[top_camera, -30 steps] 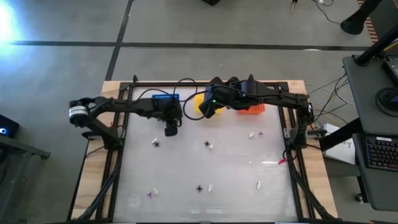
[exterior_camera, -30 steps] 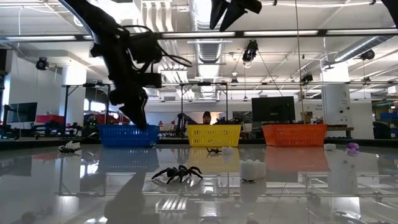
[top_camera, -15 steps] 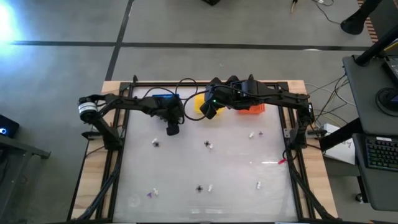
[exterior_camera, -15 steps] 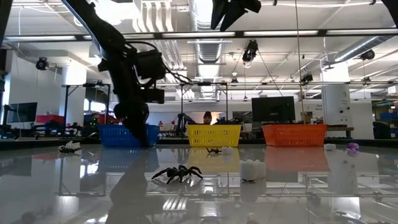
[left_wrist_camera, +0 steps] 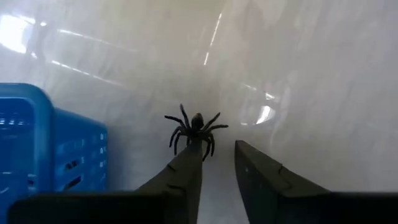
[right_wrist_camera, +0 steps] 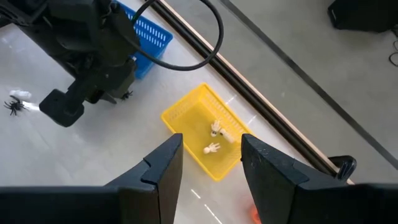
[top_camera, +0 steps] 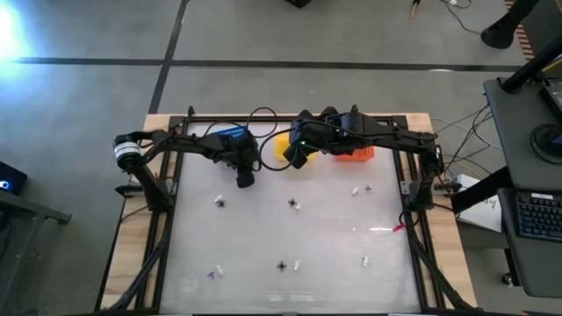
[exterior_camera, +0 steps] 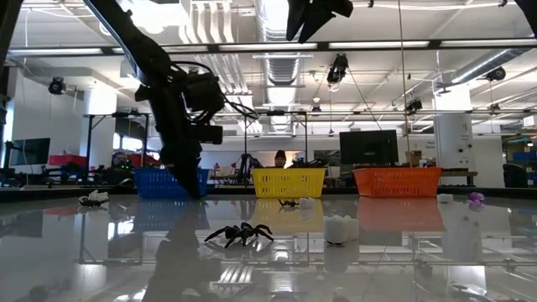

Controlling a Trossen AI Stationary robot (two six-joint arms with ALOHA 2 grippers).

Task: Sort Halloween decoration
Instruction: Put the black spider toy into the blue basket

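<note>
The Halloween decoration is tiny trinkets scattered over the glossy table: black spiders point(top_camera: 219, 203) point(exterior_camera: 240, 233), whitish pieces point(top_camera: 356, 189) and a purple piece point(top_camera: 211, 273). My left gripper point(left_wrist_camera: 217, 157) is open, low over the table beside the blue basket point(left_wrist_camera: 43, 149). It points steeply down. A black spider point(left_wrist_camera: 194, 127) lies on the table just past one fingertip, not between the fingers. My right gripper point(right_wrist_camera: 211, 155) hangs open, high above the yellow basket point(right_wrist_camera: 208, 140), which holds three whitish pieces point(right_wrist_camera: 214, 128). My left gripper has one fingertip point(left_wrist_camera: 191, 155) overlapping the black spider's rear legs point(left_wrist_camera: 200, 144) in the left wrist view. I cannot tell whether it touches them. The spider lies flat on the table.
Blue point(top_camera: 233, 136), yellow point(top_camera: 281, 145) and orange point(top_camera: 356, 154) baskets stand in a row along the far edge. A dark frame point(top_camera: 167, 219) borders the table. Another spider point(right_wrist_camera: 13, 106) and a white piece lie near the left arm.
My left gripper has sunk toward the table and drifted a little toward the far edge, closer to the blue basket. The right arm has kept its place.
</note>
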